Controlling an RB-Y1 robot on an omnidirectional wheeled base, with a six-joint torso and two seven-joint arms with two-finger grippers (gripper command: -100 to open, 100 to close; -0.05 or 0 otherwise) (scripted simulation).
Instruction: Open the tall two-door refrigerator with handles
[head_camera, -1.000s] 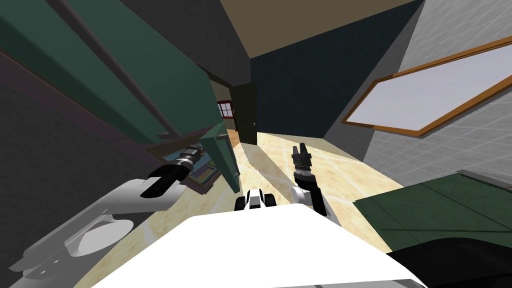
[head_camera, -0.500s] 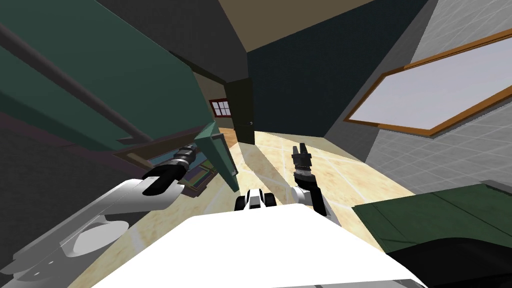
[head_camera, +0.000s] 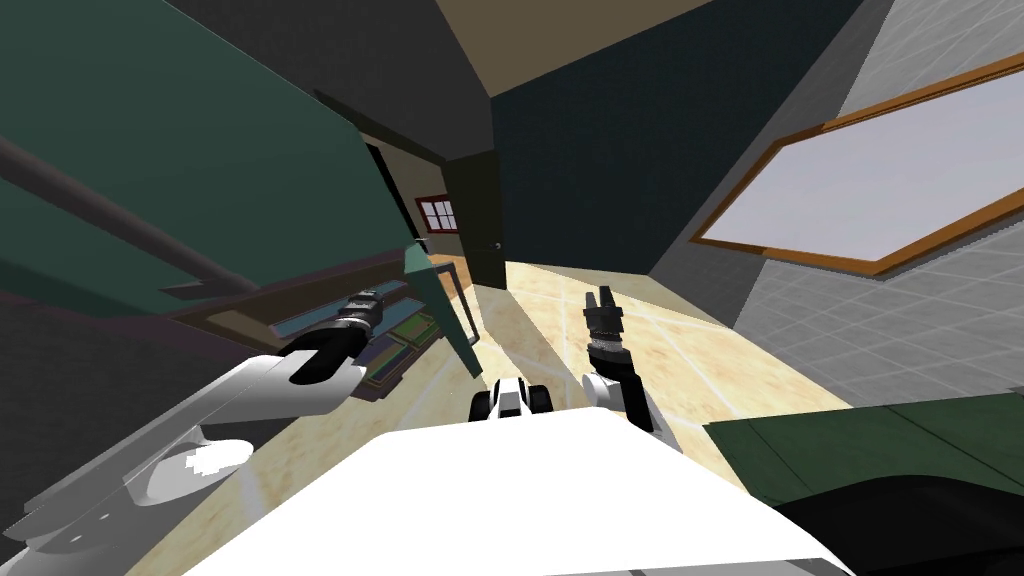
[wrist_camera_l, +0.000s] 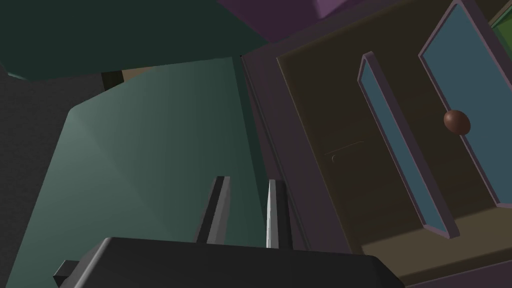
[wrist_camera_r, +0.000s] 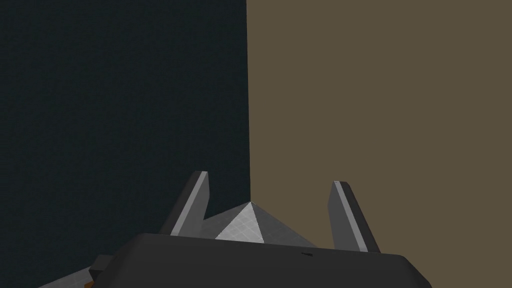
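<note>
The dark green refrigerator door (head_camera: 440, 300) stands swung well out on my left (bluish shelves (wrist_camera_l: 400, 150) exposed), so opening looks nearly done. The next move is to push it wider. The left claw (wrist_camera_l: 247, 181), fingers nearly together on nothing, sits beside its inner face, contact unclear. The right claw (head_camera: 600, 297) hangs spread apart. The larger green door (head_camera: 200, 120) is cut off.

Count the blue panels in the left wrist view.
2: a narrow one nearer the green door, a wider one beyond, by the brown ball; more may be hidden.

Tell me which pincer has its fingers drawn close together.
The left pincer, at the dark green refrigerator door: its thin grey fingers stand close together, while the right pincer is spread wide.
</note>
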